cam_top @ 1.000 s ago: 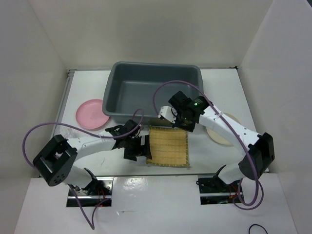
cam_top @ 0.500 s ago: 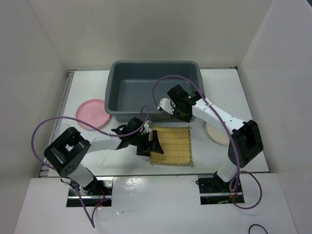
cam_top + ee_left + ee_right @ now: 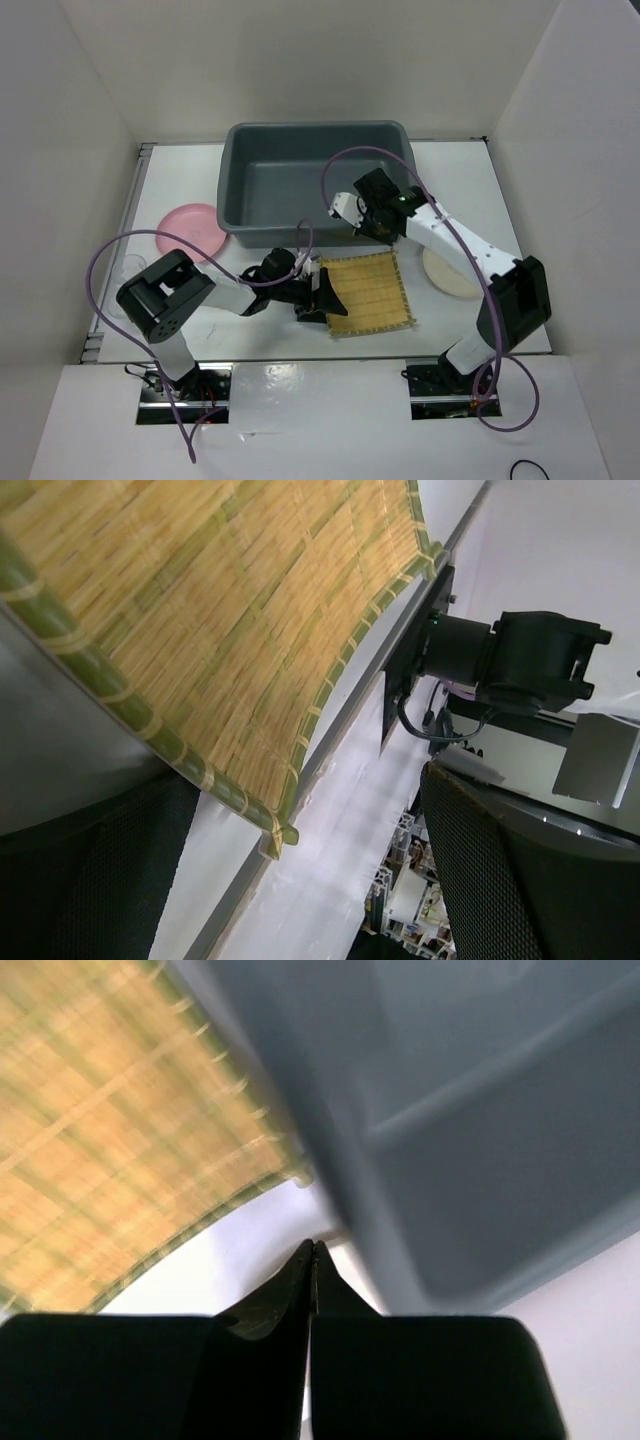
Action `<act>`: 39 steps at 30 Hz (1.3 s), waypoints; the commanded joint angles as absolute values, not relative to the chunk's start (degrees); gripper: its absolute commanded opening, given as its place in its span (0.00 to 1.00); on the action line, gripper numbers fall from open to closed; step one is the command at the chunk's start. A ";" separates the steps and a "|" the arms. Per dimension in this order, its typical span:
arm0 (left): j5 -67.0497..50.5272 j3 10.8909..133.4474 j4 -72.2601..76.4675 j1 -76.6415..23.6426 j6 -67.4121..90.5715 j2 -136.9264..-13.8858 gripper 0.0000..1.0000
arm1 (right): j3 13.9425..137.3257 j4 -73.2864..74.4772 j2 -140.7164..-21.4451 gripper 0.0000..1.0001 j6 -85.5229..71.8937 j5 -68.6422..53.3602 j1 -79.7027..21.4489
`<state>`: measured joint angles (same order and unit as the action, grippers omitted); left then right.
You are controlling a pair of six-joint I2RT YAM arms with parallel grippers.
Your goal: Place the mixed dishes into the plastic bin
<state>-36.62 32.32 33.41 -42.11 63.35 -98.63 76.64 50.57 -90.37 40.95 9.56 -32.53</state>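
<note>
Top external view: the left gripper [image 3: 322, 293] stands wide open at the left edge of the yellow woven mat [image 3: 372, 292], clamping nothing; it should close squarely on the green-bound rim before lifting. The mat bows, springy, just near of the plastic bin [image 3: 310, 195]. The right gripper [image 3: 347, 212] is pressed shut, empty

The top camera looked down from high over the near side, far enough to hold the whole table [image 3: 470, 170], bin [image 3: 300, 190] and mat [image 3: 372, 292]. The left wrist camera sat right against the mat, facing along it toward the table's near edge; the right wrist camera looked closely at the mat's edge beside the bin's wall. All three shared the mat.
</note>
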 commanded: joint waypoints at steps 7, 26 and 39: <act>-29.44 26.19 31.64 -43.42 63.28 -106.61 1.00 | 60.38 56.51 -75.32 0.00 46.58 4.04 -34.98; -28.30 26.19 34.10 -43.42 64.34 -107.75 1.00 | 49.22 53.00 -81.47 0.00 49.66 3.25 -37.09; -32.60 25.14 49.80 -43.42 65.57 -114.68 0.98 | 51.15 48.69 -91.84 0.00 49.84 -1.75 -37.09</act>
